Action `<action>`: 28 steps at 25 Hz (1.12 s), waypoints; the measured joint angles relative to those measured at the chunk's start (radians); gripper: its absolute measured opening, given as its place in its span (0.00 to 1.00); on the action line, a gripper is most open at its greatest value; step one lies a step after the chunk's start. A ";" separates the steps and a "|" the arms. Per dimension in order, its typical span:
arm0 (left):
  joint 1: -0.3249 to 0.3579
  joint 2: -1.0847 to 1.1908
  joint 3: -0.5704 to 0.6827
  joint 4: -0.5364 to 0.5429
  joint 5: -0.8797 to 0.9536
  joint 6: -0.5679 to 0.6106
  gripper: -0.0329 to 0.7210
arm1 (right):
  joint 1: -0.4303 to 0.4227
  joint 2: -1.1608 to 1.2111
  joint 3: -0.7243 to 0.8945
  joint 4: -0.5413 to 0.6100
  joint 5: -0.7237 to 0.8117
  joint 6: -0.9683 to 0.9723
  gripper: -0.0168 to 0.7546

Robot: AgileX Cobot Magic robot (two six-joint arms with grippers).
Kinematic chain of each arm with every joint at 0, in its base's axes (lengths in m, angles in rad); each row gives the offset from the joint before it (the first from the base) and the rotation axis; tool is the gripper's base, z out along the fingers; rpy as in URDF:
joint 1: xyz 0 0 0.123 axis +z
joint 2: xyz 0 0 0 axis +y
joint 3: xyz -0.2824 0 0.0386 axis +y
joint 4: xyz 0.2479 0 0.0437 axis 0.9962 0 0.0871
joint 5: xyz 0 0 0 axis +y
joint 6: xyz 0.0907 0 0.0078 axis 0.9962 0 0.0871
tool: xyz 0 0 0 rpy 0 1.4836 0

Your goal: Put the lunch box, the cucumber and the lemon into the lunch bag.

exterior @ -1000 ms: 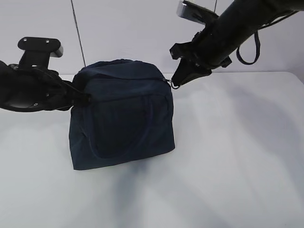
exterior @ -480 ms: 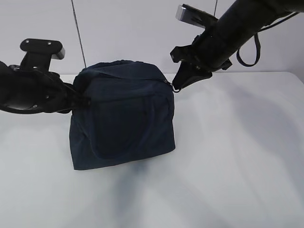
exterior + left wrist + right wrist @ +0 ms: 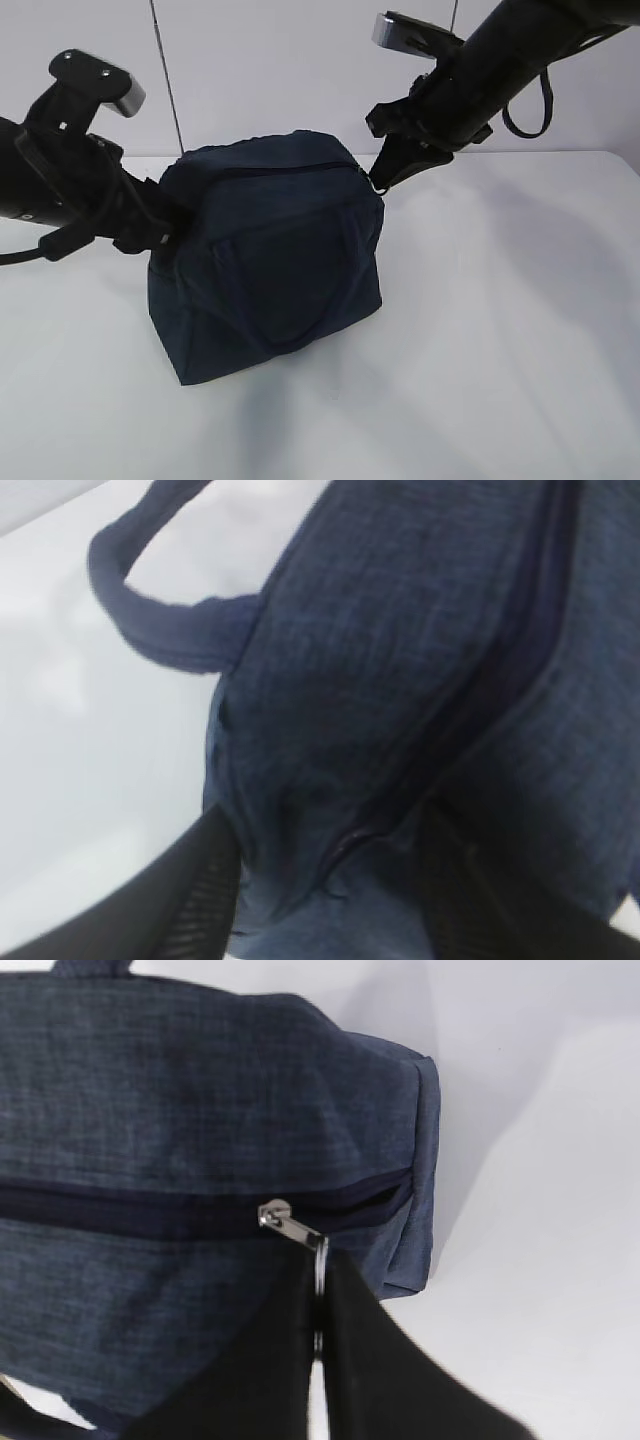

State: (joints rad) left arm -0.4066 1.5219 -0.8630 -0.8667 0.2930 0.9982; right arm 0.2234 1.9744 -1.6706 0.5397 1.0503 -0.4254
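The dark navy lunch bag (image 3: 265,250) stands tilted on the white table (image 3: 500,350), its top zipper (image 3: 130,1210) drawn nearly to the right end. My right gripper (image 3: 320,1272) is shut on the metal ring pull (image 3: 320,1256) at the bag's upper right corner (image 3: 378,186). My left gripper (image 3: 165,228) is at the bag's left end. In the left wrist view its fingers (image 3: 195,900) stand wide apart, with loose bag fabric (image 3: 340,860) between them. The lunch box, the cucumber and the lemon are out of view.
One loop handle (image 3: 150,620) hangs off the bag's side over the table. A white panelled wall (image 3: 280,70) rises behind the table. Bare tabletop lies in front of and to the right of the bag.
My left gripper's jaws have spread apart and that arm has swung upward. The bag has tipped and slid to the right. The right gripper keeps hold of the ring pull.
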 joint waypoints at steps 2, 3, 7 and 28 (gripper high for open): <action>0.000 -0.030 0.002 0.055 0.025 0.000 0.59 | 0.000 0.000 0.000 0.006 0.000 -0.010 0.00; 0.000 -0.049 0.002 0.082 0.032 0.000 0.59 | 0.000 0.000 0.000 0.022 0.000 -0.023 0.00; 0.000 -0.121 -0.001 0.129 0.062 0.002 0.59 | 0.000 0.000 0.000 0.094 0.007 -0.084 0.00; -0.204 0.107 -0.261 0.525 0.175 -0.168 0.59 | 0.000 0.000 0.000 0.113 0.015 -0.123 0.00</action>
State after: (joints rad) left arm -0.6102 1.6289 -1.1244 -0.3420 0.4680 0.8305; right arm 0.2234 1.9744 -1.6706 0.6531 1.0653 -0.5486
